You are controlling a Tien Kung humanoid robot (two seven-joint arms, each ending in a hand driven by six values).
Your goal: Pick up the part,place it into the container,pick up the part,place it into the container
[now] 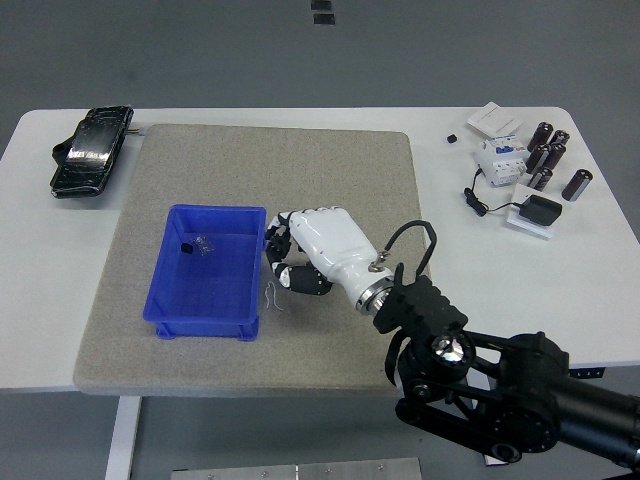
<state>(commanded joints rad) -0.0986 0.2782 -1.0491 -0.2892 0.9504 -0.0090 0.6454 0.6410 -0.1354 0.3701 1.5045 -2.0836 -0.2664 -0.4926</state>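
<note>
A blue container sits on the left half of the grey mat. Inside it lie a small clear part and a tiny black piece. My right hand, white with black fingers, hovers just outside the container's right wall. Its fingers are loosely bent and hold nothing. A small thin wire-like part lies on the mat just below the fingertips, beside the container's right front corner, apart from the hand. The left arm is out of sight.
A black pouch lies at the table's far left. At the far right stand several dark cylinders, a white device, a white box and a black adapter with cable. My arm's black forearm crosses the near right.
</note>
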